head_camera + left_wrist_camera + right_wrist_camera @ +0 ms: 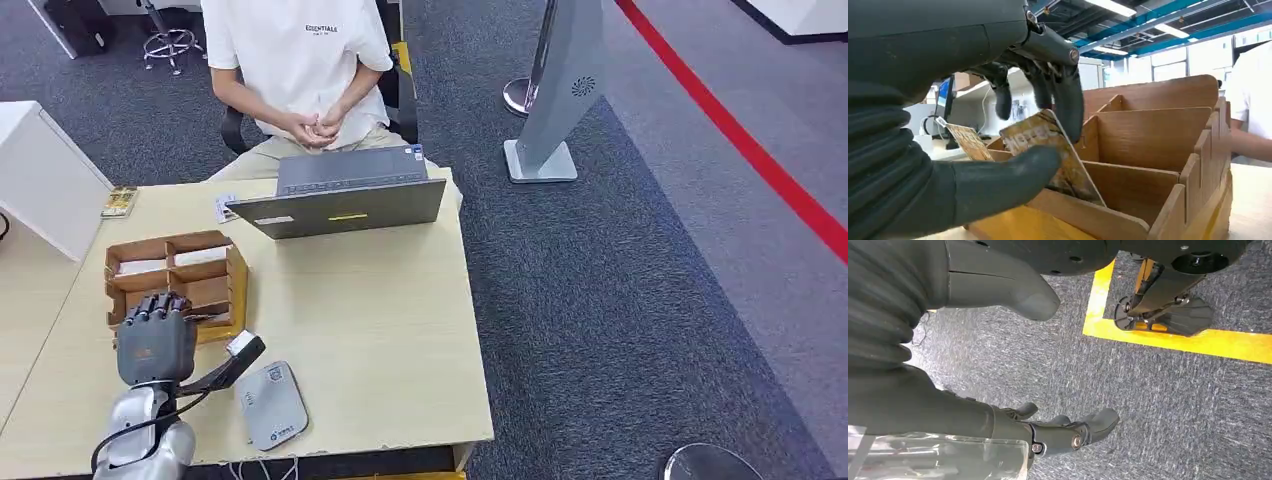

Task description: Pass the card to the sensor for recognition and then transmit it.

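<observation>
Clearly the left hand [155, 335] was at the wooden card organiser [222, 290] on the desk [380, 330], reaching into its near compartment. Seen from the left wrist, its thumb [1013, 172] pressed the face of a gold patterned card [1050, 150] while the dark fingers [1068, 102] curled over the card's top edge, so the card was pinched but sat low in its slot, leaning against the divider. A second card [965, 140] stood just beside it. The grey sensor pad [272, 403] lay flat near the desk's front edge, close to the hand's wrist. The right hand [1058, 432] hung above the carpet with fingers loosely apart and nothing in them.

To do this step well, the pinch probably needed to be firm on one card alone before lifting, and the lift should have followed the slot's lean rather than dragging across the divider. Once clear, the card would best be turned flat and brought low over the pad. The person [300, 60] behind the laptop [345, 195] sat with hands clasped, presumably the one to receive it
</observation>
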Controlling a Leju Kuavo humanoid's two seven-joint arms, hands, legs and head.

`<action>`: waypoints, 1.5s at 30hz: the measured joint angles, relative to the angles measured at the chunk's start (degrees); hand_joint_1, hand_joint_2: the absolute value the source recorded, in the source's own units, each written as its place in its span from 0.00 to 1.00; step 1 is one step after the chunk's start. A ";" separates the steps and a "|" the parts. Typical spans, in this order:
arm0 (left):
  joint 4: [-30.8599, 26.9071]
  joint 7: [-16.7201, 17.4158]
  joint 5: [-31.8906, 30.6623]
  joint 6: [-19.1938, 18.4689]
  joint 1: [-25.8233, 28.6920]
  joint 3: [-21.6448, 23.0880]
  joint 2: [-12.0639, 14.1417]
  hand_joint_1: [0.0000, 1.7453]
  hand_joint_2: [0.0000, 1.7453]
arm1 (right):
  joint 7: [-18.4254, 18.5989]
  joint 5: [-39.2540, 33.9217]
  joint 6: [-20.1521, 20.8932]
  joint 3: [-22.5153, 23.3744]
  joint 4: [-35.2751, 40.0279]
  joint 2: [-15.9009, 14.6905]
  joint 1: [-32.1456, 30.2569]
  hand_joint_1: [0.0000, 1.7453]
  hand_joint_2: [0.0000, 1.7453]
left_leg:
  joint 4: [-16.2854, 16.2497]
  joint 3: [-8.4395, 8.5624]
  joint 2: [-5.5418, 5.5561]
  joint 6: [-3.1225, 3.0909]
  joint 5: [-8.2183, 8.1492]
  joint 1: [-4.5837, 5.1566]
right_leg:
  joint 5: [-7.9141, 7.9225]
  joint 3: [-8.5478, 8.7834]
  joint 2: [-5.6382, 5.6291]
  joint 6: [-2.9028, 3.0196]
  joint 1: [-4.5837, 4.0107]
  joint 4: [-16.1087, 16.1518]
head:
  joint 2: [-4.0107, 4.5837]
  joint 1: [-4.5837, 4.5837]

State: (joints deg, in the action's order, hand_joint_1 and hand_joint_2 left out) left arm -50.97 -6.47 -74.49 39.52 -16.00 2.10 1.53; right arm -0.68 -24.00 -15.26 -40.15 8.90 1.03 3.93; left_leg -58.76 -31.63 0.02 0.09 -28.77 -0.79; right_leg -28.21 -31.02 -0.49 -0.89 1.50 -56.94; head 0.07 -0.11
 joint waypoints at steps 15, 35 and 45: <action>0.44 0.07 1.31 0.09 -0.29 0.13 0.46 1.00 1.00 | 0.00 -0.20 -0.18 -0.46 0.00 0.00 0.00 0.00 1.00 | 0.00 0.00 0.00 0.00 0.00 0.00 | 0.00 0.00 0.00 0.00 0.00 0.00 | -0.02 0.00; -6.57 8.30 0.87 -16.85 -1.46 7.51 1.60 1.00 1.00 | -0.04 -2.45 -0.33 -0.46 -0.02 0.00 -0.05 0.00 1.00 | -0.01 0.02 0.00 0.00 0.01 0.00 | 0.01 0.00 0.00 -0.02 0.00 0.00 | -0.02 0.00; -24.07 12.70 9.78 -40.62 -9.30 19.16 7.65 1.00 1.00 | 0.50 -6.14 -0.96 -0.42 -0.42 0.00 -0.38 0.00 1.00 | -0.04 -0.04 0.05 0.04 0.07 -0.01 | 0.07 -0.08 0.01 0.03 -0.01 -0.02 | 0.00 0.00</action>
State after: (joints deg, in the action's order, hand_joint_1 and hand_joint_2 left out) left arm -75.04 6.23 -64.71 -1.11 -25.30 21.26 9.18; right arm -0.18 -30.14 -16.22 -40.57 8.48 1.03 3.55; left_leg -58.79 -31.67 0.07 0.13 -28.71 -0.80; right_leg -28.14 -31.10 -0.49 -0.86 1.49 -56.96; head 0.07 -0.11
